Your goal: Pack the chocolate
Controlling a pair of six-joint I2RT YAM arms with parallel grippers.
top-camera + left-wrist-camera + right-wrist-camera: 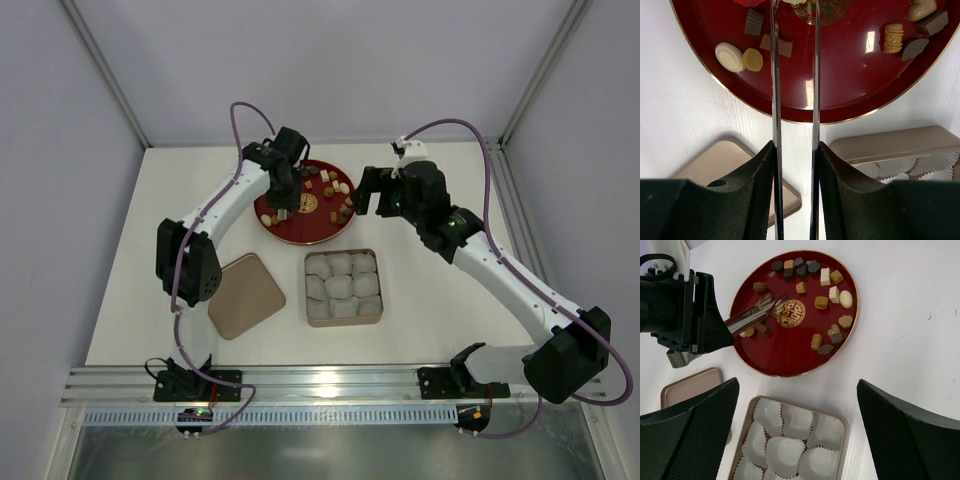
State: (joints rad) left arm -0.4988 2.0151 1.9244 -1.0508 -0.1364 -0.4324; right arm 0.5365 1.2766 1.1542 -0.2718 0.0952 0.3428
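Right wrist: chocolate (pixel 820 302) around left pincer (pixel 771 302)

Glossy plate among matt surfaces
The red plate (pixel 790 352) shines mirror-smooth, gilt-rimmed; the chocolate (pixel 820 302) on it looks smooth and mostly dull. Over the plate, the left gripper (pixel 775 301) has polished metal fingers (pixel 775 100). Beside the plate, pleated white paper cups (pixel 783 450) fill a matt tan box (pixel 844 424).

Left gripper (pixel 281 208): two thin blades, parallel, narrow gap between them, pointing down. Right gripper (pixel 797 385): jaws spread wide, facing the other from its right.
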